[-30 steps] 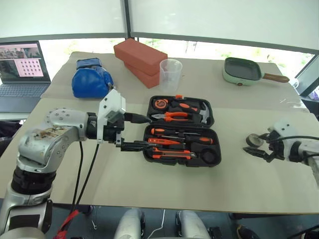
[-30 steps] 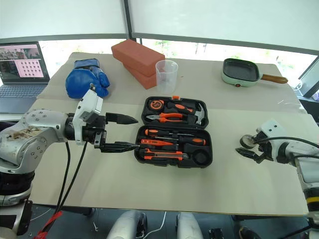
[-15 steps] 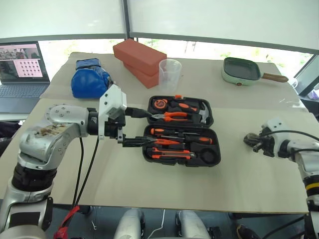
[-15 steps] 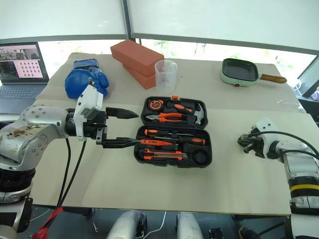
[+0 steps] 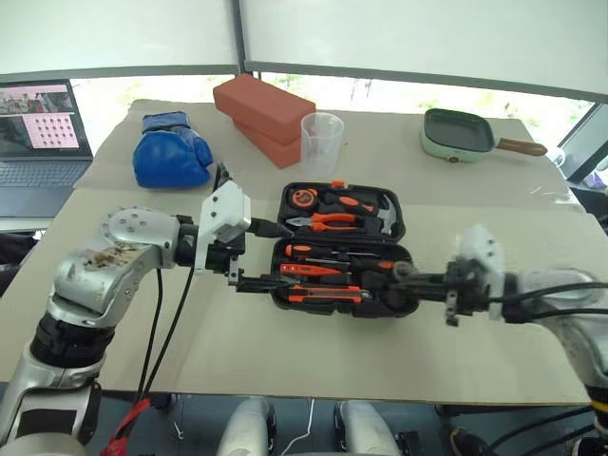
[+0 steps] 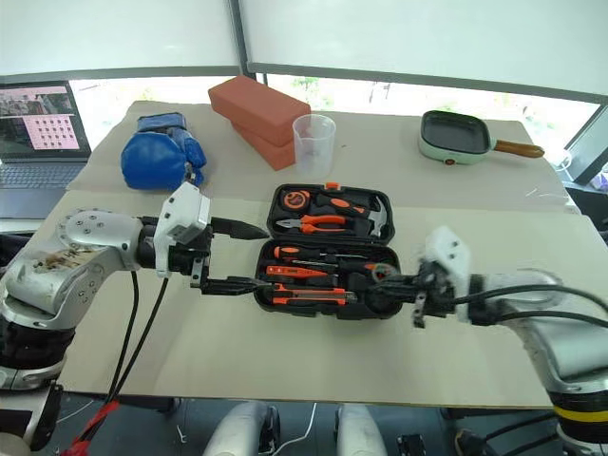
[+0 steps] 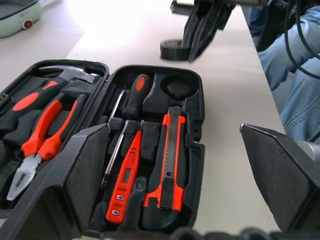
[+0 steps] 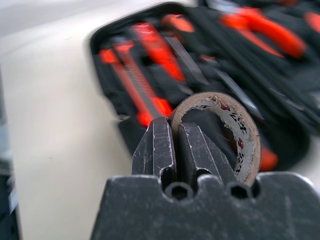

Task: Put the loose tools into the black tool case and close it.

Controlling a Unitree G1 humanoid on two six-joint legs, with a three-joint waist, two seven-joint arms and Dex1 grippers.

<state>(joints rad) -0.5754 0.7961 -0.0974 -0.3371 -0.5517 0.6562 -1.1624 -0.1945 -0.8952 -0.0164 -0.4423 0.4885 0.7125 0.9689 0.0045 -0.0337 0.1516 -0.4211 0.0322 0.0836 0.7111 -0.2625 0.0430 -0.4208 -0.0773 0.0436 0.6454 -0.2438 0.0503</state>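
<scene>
Honestly the main risk is the small tape roll (image 8: 227, 131) pinched in the right gripper (image 8: 176, 150): the jaws are shut on just one wall of the ring, so the hold looks thin, and a tilt or a bump on the black tool case (image 5: 342, 249) rim could let it swing or drop outside the round empty slot at the case's near right corner. That roll sits right at that corner now, over or just beside the recess; can't tell which. Second risk: the left gripper (image 5: 256, 255), jaws wide and holding nothing, straddles the case's left edge, one finger near the hinge line, the other along the front half's left end. If it pushes while the right gripper is lowering, the case could slide and the slot moves off target. Closing too soon would also trap the right jaws. The case lies open mid-table, lid half on the far side from the robot. The loose tools (image 7: 150, 160) (screwdrivers, orange pen-like tester, utility knife) look seated in the front half's slots, between the two grippers, touching neither.
</scene>
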